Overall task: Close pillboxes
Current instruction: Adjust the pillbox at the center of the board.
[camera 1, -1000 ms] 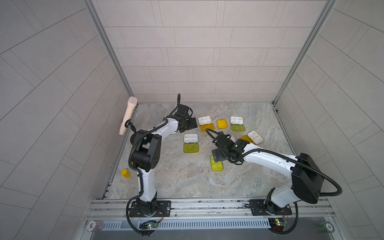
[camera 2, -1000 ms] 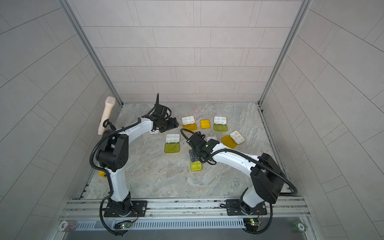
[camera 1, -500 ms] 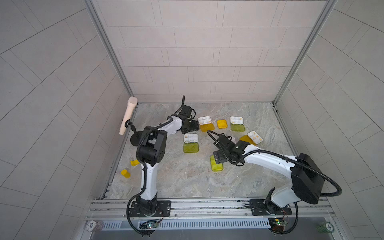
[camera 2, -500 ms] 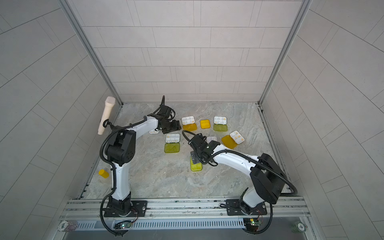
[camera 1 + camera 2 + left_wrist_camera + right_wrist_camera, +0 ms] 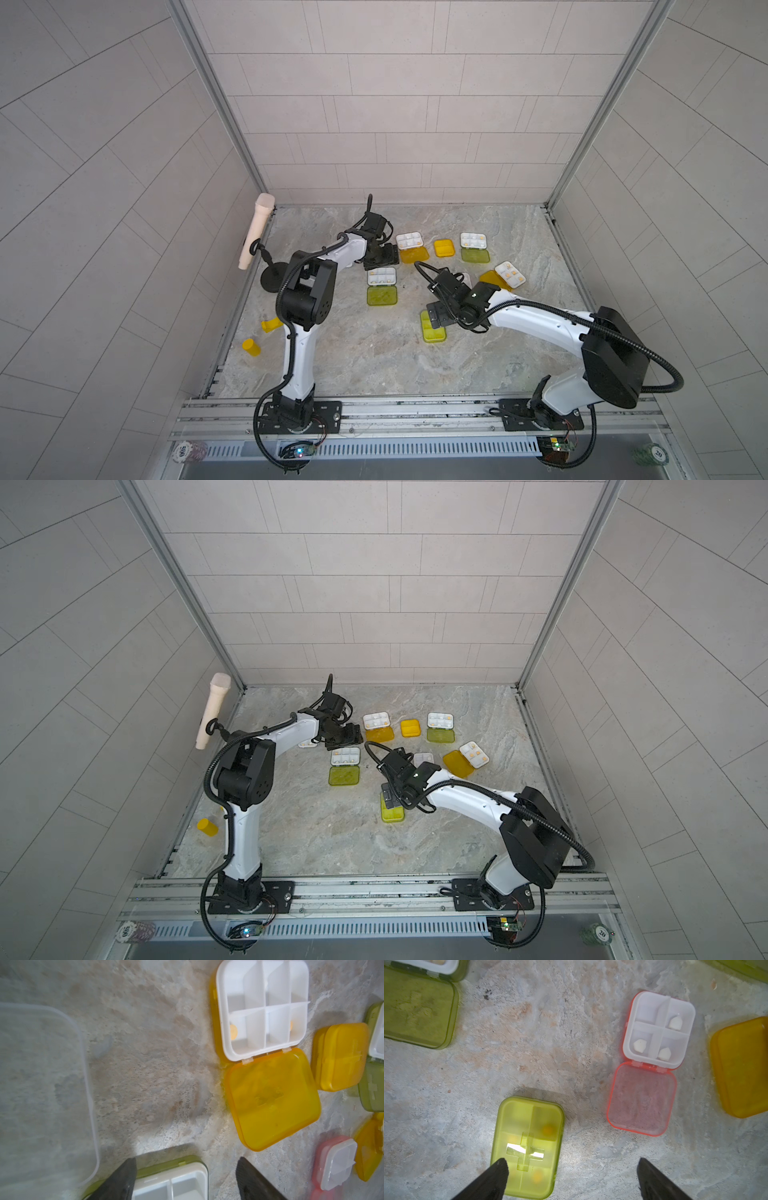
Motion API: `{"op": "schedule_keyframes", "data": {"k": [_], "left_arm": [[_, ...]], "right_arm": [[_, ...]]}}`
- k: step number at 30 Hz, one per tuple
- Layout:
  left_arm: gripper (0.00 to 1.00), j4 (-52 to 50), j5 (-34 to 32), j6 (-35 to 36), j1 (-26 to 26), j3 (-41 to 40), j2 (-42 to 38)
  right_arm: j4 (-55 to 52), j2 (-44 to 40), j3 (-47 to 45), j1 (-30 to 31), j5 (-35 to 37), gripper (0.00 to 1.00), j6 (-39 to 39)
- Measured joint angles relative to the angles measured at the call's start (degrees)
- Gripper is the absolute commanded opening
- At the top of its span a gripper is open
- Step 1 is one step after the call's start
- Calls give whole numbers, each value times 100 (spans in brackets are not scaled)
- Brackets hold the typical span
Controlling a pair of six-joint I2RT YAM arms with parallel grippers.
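Several pillboxes lie on the stone table. My left gripper [image 5: 380, 257] [image 5: 186, 1178] hovers open over the rim of an open yellow-green pillbox [image 5: 172, 1180] [image 5: 381, 276], holding nothing. Beside it are an open orange pillbox [image 5: 261, 1007] [image 5: 409, 240], a closed orange one [image 5: 340, 1057] [image 5: 444, 248] and a clear lid [image 5: 41, 1084]. My right gripper [image 5: 436, 318] [image 5: 571, 1178] stands open above a closed yellow-green pillbox [image 5: 527, 1147] [image 5: 433, 332]. An open pink pillbox [image 5: 658, 1028] lies close by. Two more open pillboxes [image 5: 473, 240] [image 5: 510, 274] sit at the back right.
A microphone [image 5: 255, 232] on a black stand [image 5: 272, 278] stands at the table's left edge. A small yellow cylinder [image 5: 251, 347] and an orange piece [image 5: 271, 324] lie near the left arm's base. Tiled walls close the left, back and right sides.
My left gripper has slid a little right and nearer, over the open yellow-green pillbox, and its jaws have narrowed. The right gripper has barely moved.
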Motion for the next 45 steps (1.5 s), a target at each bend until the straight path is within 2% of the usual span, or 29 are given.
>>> {"op": "schedule_keyframes", "data": {"k": [6, 16, 26, 36, 45], "left_arm": [[79, 17, -15, 0, -70, -131, -50], [78, 63, -92, -7, -105, -798, -494], [79, 579, -94, -203, -131, -2221, -1443], [79, 1423, 116, -632, -133, -3832, -2529], [79, 1451, -24, -844, -131, -4483, -3456]], "right_arm": [[9, 0, -13, 0, -9, 98, 0], [20, -98, -22, 0, -42, 98, 0], [-13, -107, 7, 0, -170, 96, -74], [-131, -57, 555, 17, -516, 91, -199], [-190, 503, 1147, 188, -1008, 91, -188]]}}
